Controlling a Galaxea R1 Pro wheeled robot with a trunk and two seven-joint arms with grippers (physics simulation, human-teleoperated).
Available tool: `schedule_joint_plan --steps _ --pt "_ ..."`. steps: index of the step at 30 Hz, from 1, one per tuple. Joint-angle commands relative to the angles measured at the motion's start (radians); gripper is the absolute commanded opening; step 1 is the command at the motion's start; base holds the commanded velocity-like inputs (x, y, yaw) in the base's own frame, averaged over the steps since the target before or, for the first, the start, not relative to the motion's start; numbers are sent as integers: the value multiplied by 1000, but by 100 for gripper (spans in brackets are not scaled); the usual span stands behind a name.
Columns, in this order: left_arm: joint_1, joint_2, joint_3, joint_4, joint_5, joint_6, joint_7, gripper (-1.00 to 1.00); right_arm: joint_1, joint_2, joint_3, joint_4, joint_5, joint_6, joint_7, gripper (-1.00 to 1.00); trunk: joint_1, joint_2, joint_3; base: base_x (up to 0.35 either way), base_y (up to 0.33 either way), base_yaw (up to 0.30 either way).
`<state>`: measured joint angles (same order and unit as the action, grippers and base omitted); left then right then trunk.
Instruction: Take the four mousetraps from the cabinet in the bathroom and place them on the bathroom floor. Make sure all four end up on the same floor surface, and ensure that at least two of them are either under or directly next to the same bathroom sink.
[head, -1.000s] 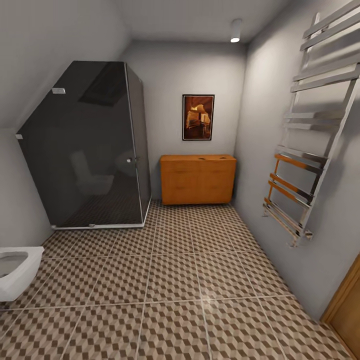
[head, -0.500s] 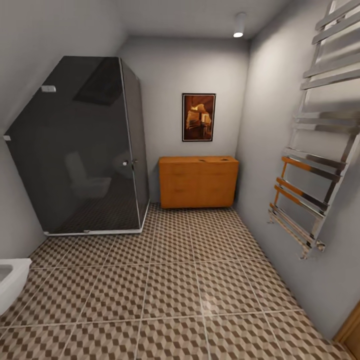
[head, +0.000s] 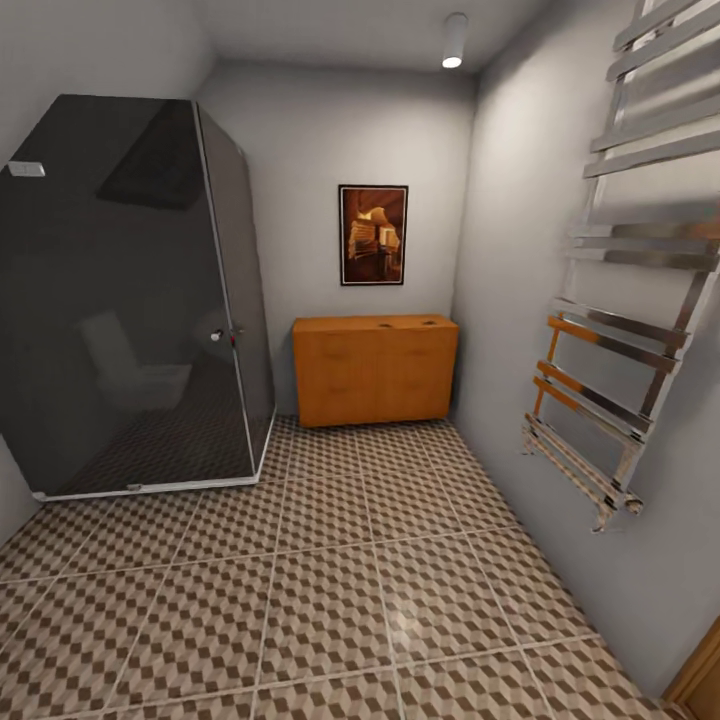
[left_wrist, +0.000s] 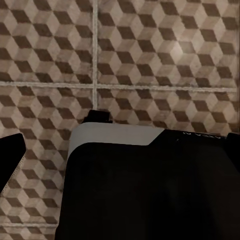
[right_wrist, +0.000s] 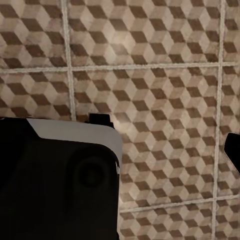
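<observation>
A: Claws first. In the left wrist view we get dark housing with a pale band over the bathroom floor (left_wrist: 150, 55). One dark tip pokes in at the edge, but we cannot tell how wide that claw stands or whether it holds anything. Same in the right wrist view: black housing, cube-pattern tiles, a dark sliver at the far edge, opening unreadable.

B: Agreed, no mousetrap shows near either one. Outward?

A: In the head view the cabinet (head: 375, 370) sits against the far wall, right of the dark glass shower stall (head: 130, 300) and under the framed picture (head: 372, 235). A chrome towel rail (head: 620, 330) hangs on the right wall, with open patterned tile between us and the cabinet.

B: Step?

A: We judge it as the approach, nothing collected yet. Next calls for rolling up to the cabinet front and getting a claw onto a mousetrap on top.

B: Hard to make out?

A: Two small dark marks on the cabinet top (head: 405, 323), too small to name. The drawer lines are faint. The mousetraps are presumably those dark marks on top.
</observation>
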<state>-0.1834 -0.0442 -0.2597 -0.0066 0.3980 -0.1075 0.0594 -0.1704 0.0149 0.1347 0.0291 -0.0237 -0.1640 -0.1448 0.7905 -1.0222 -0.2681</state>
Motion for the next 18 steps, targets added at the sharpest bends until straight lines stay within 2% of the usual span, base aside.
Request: schedule_joint_plan --steps 1,18 --pt "-1 0 -8 1 7 -3 3 100 -1 0 8 3 -2 -5 -4 100 1 -1 -1 322 0 -19" --pt "-1 0 -9 1 7 1 3 100 -1 1 8 3 -1 -4 -4 100 1 -1 -1 323 0 -3"
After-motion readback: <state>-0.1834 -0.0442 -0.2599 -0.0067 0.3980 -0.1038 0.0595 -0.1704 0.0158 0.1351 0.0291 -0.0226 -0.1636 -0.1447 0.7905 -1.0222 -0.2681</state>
